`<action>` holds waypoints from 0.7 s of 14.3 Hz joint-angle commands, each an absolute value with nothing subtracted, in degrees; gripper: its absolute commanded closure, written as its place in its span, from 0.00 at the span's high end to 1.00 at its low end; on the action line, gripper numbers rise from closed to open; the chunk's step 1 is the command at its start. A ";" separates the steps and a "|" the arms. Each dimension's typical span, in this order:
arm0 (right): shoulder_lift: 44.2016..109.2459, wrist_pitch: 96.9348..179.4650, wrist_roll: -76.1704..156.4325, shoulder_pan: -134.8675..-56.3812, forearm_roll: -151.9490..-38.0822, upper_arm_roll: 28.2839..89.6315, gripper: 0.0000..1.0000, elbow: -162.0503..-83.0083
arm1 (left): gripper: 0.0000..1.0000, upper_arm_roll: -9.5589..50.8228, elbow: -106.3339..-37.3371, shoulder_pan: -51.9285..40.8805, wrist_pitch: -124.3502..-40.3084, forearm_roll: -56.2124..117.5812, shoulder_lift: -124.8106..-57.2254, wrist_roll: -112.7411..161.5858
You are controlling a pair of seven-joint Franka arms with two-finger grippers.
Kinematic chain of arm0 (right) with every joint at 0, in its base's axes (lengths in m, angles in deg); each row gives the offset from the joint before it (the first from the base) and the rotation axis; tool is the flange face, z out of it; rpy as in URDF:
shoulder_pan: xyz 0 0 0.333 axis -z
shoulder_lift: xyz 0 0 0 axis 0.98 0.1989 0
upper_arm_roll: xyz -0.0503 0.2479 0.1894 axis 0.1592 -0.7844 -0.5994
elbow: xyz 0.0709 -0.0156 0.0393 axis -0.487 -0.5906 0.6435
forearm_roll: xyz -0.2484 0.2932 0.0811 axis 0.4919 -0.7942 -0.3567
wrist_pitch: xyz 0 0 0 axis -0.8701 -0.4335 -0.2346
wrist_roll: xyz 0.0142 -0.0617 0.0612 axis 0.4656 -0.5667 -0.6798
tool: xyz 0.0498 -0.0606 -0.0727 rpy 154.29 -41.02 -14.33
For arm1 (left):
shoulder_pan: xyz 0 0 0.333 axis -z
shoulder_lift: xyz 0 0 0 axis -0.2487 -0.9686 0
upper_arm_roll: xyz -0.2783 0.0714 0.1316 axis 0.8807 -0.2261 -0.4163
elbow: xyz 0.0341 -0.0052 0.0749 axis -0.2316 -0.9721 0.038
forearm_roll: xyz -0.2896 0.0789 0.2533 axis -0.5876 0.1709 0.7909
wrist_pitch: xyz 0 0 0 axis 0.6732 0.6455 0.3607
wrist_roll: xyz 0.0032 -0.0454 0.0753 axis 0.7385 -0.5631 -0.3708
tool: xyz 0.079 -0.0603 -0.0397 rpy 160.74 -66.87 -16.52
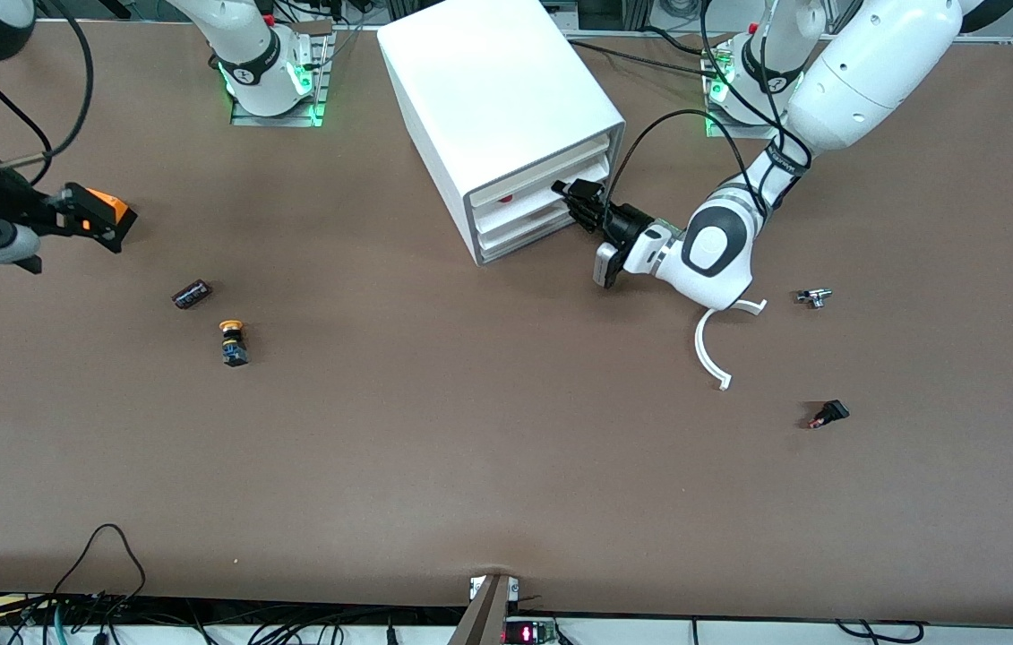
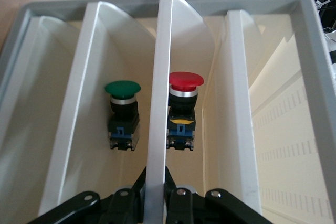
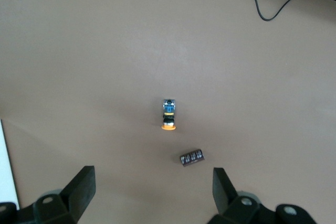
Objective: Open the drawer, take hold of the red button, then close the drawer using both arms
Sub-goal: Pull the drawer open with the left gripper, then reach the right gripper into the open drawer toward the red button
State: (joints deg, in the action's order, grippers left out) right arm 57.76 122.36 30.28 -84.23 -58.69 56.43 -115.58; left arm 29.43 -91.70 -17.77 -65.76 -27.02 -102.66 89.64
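Brown table (image 1: 434,466), black cables (image 1: 103,573) along its near edge.

A matt brown table top (image 1: 470,448) is seen. The cabinet (image 1: 488,98) and its drawer (image 2: 157,103) appear as smooth white plastic with a faint sheen. The button (image 2: 184,108) is capped in glossy red plastic over a metal-looking ring.

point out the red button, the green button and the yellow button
red button (image 2: 186,80), left wrist view, on its red cap
green button (image 2: 122,87), left wrist view, on its green cap
yellow button (image 1: 231,326), front view, on its yellow cap
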 commanded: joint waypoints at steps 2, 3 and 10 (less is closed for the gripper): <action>60.38 122.95 30.22 -84.85 -58.52 56.41 0.99 -114.12 | 0.11 28.59 -89.37 -19.58 -65.27 -28.62 -102.22 90.02; 60.55 122.86 30.13 -85.20 -58.09 56.23 0.99 -114.12 | 0.11 28.06 -88.67 -19.58 -65.10 -28.53 -102.22 90.02; 63.19 122.77 30.57 -89.94 -58.70 56.15 0.99 -114.39 | 0.12 25.33 -86.47 -20.02 -65.01 -28.53 -102.31 89.06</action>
